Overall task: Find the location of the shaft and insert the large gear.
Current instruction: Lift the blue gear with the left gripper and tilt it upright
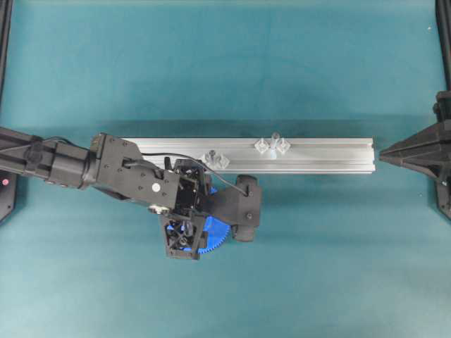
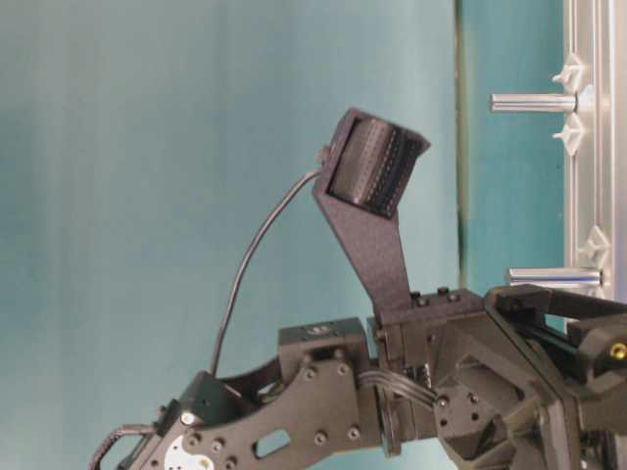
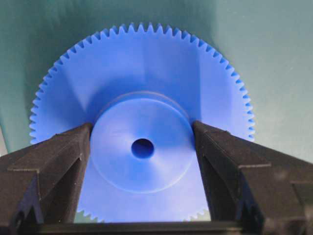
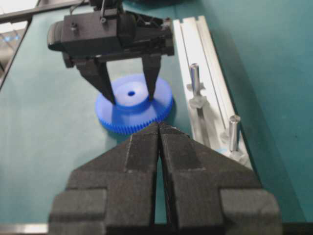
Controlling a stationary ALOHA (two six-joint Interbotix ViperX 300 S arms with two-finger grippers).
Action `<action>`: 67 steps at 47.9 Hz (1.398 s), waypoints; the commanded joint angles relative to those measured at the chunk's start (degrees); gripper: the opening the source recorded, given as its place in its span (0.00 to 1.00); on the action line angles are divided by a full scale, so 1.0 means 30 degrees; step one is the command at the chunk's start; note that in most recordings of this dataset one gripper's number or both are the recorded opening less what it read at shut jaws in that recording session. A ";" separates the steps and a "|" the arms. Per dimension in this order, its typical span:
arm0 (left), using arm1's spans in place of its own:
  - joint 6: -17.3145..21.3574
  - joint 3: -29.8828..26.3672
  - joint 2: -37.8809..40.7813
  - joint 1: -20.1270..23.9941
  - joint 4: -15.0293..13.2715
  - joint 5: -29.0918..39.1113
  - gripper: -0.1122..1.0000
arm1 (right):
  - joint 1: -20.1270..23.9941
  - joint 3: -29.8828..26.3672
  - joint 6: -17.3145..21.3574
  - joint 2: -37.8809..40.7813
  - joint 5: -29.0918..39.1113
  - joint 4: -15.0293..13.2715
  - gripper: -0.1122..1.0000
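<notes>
The large gear, a bright blue toothed disc, lies flat on the teal table just in front of the aluminium rail. My left gripper reaches down over it, its two black fingers pressed against opposite sides of the raised hub. The right wrist view shows those fingers straddling the hub of the gear. From overhead only an edge of the gear shows under the arm. The shaft stands on the rail right of the gear, also seen as the nearer pin, the shaft. My right gripper is shut and empty, parked at the rail's right end.
The aluminium rail runs left to right across the middle of the table. A second pin, the stub, stands on it between clear mounts, close behind the left wrist. Black frame posts stand at the table's side edges.
</notes>
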 commanded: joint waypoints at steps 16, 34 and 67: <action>0.0146 -0.1816 -0.1084 -0.0088 0.0029 0.0674 0.73 | -0.0059 -0.0176 0.0146 0.0088 -0.0088 0.0000 0.13; 0.0586 -0.3486 -0.1758 -0.0088 0.0029 0.1963 0.73 | -0.0059 -0.0117 0.0146 0.0029 -0.0088 0.0000 0.13; 0.3311 -0.7529 -0.1406 0.0850 0.0176 0.5332 0.73 | -0.0146 -0.0059 0.0146 -0.0205 -0.0176 0.0000 0.13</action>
